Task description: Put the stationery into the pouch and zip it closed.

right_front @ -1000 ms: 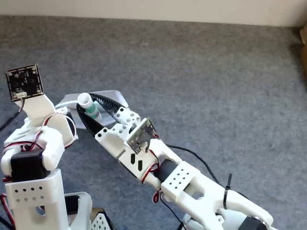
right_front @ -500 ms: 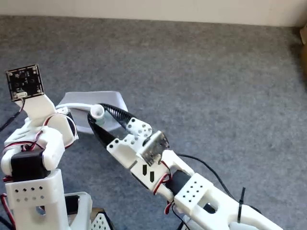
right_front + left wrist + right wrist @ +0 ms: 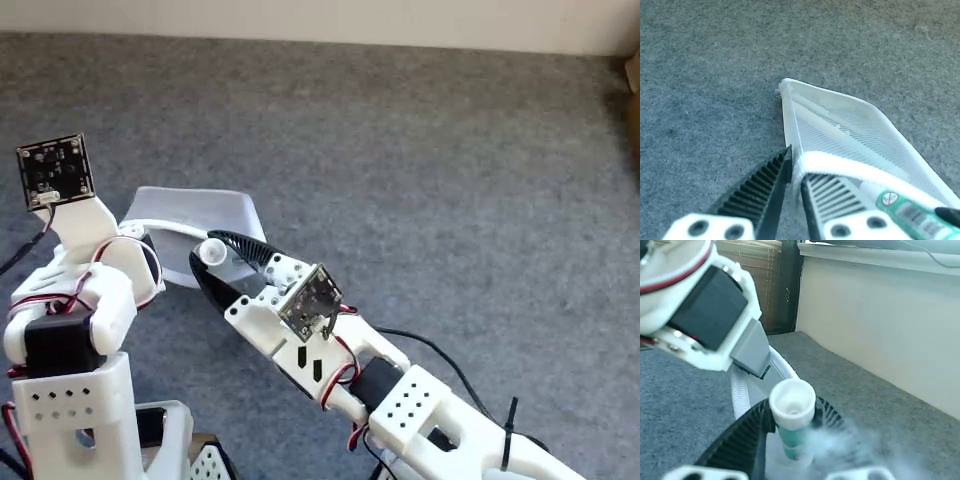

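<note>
Your right claw (image 3: 203,256), clamped on the glue stick (image 3: 792,400), has come down at the mouth of the pouch (image 3: 840,125). Your left claw (image 3: 795,167) is closed, pinching its rim; you likely must release the stick next.

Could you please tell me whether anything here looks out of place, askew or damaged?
Nothing looks spilled or damaged. The pouch is partly raised, its rim pinched in the left hand, and the right hand holds a white-capped green tube tilted at its mouth.
</note>
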Tool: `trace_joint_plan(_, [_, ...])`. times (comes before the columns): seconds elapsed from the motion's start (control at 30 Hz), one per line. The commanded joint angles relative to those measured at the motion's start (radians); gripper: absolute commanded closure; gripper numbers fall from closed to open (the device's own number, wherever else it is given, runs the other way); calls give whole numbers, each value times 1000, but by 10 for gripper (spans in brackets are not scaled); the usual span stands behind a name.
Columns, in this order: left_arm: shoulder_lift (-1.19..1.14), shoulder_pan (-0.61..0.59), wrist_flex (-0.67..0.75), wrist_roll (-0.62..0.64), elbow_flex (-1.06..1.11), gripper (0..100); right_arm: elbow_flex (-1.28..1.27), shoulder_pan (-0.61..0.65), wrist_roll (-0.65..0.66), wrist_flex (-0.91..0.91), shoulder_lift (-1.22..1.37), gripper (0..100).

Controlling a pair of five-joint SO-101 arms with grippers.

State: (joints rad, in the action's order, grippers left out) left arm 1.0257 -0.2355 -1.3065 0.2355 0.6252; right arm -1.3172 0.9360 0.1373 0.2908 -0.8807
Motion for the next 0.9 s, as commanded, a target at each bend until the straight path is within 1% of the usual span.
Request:
trace_joint_plan(0.0, [2,16,0,-11,-44,993,1,-1,-8,-16,-7,985])
trace_joint_plan(0.07, [2,16,0,-29,-44,993,1,-1,-8,-22,-7,961])
trace_joint_plan(0.1, [2,16,0,-38,-44,993,2,-1,-8,-51,-7,933])
trace_joint_plan(0.2, [2,16,0,-41,-44,993,50,1,-11,-188,-7,828])
trace_joint_plan(0.27, [2,16,0,-41,-44,993,93,1,-31,-292,-7,793])
trace_joint_plan(0.37, [2,16,0,-41,-42,993,177,-4,-103,-421,-7,793])
trace_joint_plan(0.43, [2,16,2,-43,-31,993,223,-4,-124,-493,-7,793])
trace_joint_plan(0.57, [2,16,2,-43,-30,993,278,-4,-129,-595,-7,793])
trace_joint_plan(0.77, [2,16,2,-43,-30,993,321,-5,-129,-671,-8,793])
trace_joint_plan(0.87, [2,16,2,-43,-30,993,377,-7,-129,-759,-8,793])
